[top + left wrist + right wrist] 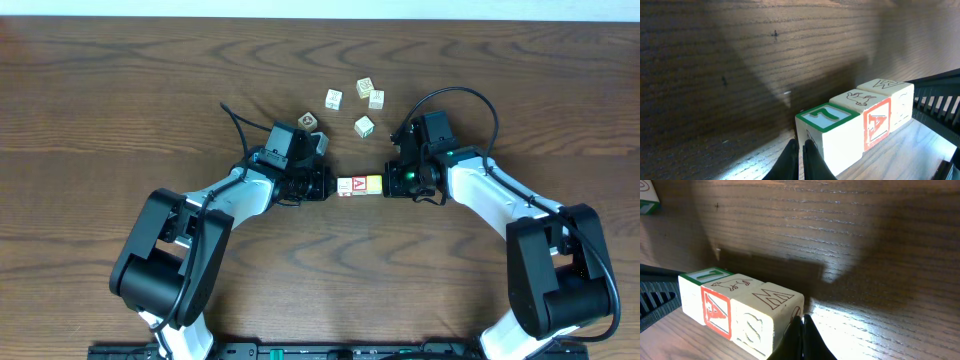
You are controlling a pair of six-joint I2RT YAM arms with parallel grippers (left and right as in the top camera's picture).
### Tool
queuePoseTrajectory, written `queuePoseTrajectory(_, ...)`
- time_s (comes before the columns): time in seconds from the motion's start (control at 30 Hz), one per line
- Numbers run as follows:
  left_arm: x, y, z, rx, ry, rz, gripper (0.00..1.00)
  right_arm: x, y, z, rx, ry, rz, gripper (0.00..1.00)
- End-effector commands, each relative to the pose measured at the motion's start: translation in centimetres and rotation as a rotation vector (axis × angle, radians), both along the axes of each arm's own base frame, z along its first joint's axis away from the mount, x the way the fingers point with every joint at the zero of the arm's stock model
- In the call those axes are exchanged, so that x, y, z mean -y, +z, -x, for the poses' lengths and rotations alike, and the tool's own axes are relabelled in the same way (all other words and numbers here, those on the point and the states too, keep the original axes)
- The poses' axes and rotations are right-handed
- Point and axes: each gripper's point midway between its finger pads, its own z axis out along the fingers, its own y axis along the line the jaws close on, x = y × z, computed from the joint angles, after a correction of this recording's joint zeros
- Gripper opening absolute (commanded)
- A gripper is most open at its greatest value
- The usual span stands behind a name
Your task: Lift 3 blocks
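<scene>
So the three blocks (360, 185) are lined up in a tight row around the middle of the table (100, 100), squeezed end to end between the left gripper (325, 186) and the right gripper (392, 182), the red-A block (876, 122) sandwiched by a green-edged block (827, 117) and a W block (888, 86). Both claws are pinched fully shut with nothing between the fingers, just the closed tips pushed against the row's ends. The row seems to be resting on the wood, going by the shadow, and a few loose blocks (364, 126) are scattered nearer the far edge.
</scene>
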Motion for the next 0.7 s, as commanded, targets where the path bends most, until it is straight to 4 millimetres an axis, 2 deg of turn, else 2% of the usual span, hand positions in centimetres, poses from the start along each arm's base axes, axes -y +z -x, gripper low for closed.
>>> queuePoseTrajectory(0.0, 1.6, 1.4, 0.3, 0.006, -0.043, 0.061, 0.07, -1.5, 2.0, -0.3, 0.033, 0.042, -0.076, 0.01)
queuePoseTrajectory(0.27, 1.7, 2.8, 0.0, 0.039, -0.045, 0.075, 0.07, -1.5, 2.2, -0.4, 0.032, 0.042, -0.076, 0.01)
queuePoseTrajectory(0.67, 1.7, 2.9, 0.0, 0.038, -0.042, 0.076, 0.07, -1.7, 3.3, -0.9, 0.046, 0.058, -0.071, 0.01)
